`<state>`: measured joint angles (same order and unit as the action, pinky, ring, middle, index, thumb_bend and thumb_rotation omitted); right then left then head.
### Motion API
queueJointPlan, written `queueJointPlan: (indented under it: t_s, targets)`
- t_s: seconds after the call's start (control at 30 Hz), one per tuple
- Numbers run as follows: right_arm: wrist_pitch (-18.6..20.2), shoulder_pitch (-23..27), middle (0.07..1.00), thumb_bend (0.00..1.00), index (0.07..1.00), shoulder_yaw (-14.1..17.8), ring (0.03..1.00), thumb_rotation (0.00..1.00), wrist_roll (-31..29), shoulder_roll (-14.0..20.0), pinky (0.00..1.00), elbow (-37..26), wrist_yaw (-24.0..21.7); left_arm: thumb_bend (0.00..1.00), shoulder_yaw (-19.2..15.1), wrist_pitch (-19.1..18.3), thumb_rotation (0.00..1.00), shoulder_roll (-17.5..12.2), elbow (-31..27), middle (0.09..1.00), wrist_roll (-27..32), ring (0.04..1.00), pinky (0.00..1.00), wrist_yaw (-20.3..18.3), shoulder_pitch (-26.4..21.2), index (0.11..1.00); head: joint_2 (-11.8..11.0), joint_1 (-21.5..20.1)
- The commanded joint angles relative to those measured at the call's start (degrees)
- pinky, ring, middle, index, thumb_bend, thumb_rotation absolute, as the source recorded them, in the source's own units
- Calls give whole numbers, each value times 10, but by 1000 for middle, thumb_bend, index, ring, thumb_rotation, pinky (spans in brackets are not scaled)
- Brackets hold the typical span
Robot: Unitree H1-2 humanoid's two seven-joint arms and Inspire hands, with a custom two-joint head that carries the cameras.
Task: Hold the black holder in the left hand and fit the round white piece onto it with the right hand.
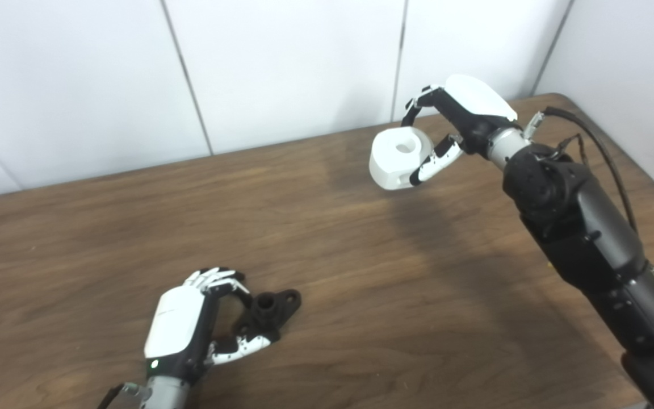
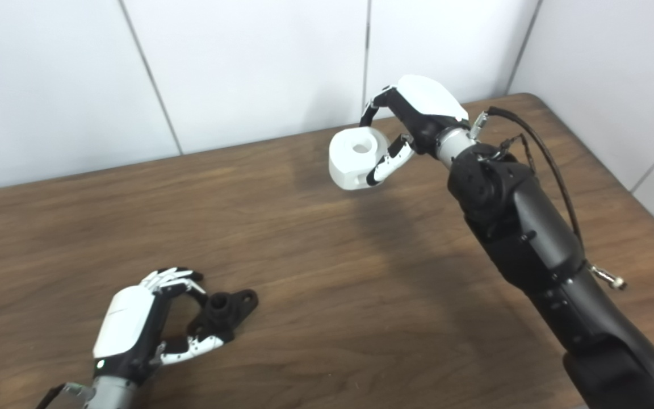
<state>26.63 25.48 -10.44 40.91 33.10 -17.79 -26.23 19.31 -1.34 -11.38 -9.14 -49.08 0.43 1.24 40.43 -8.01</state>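
Observation:
The black holder (image 1: 267, 314) lies on the wooden table (image 1: 327, 244) at the front left, a flat plate with a short upright stub. My left hand (image 1: 191, 321) is curled around its left end, fingers above and thumb below, touching it. The round white piece (image 1: 399, 157), a thick disc with a centre hole, is held in the air at the back right. My right hand (image 1: 452, 128) is shut on the white piece, fingers over its far side and thumb on its near side. The same scene shows in the right eye view, with the holder (image 2: 222, 314) and the white piece (image 2: 356, 158).
White wall panels (image 1: 281, 68) stand right behind the table's far edge. The table's right corner (image 1: 560, 99) is near my right arm. A black cable (image 1: 599, 147) loops along the right forearm.

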Motion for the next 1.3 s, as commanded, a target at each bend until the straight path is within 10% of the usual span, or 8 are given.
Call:
queueJointPlan:
  t_s: [0.0, 0.67, 1.27]
  targets:
    - [2, 17, 782, 526, 482, 2, 910, 137, 14, -3, 799, -46, -21, 520, 7, -8, 45, 4, 3, 774, -13, 851, 915, -7, -4, 486, 1, 1]
    - [-1, -15, 806, 525, 482, -17, 932, 137, 55, -102, 824, -196, -151, 520, 32, -54, 47, 42, 4, 781, -42, 858, 920, -19, -11, 486, 14, 86]
    - [-39, -29, 803, 526, 482, -52, 927, 139, 47, -136, 860, -185, -147, 520, 65, -95, 46, 62, 12, 787, -64, 870, 931, -16, -23, 487, 21, 122]
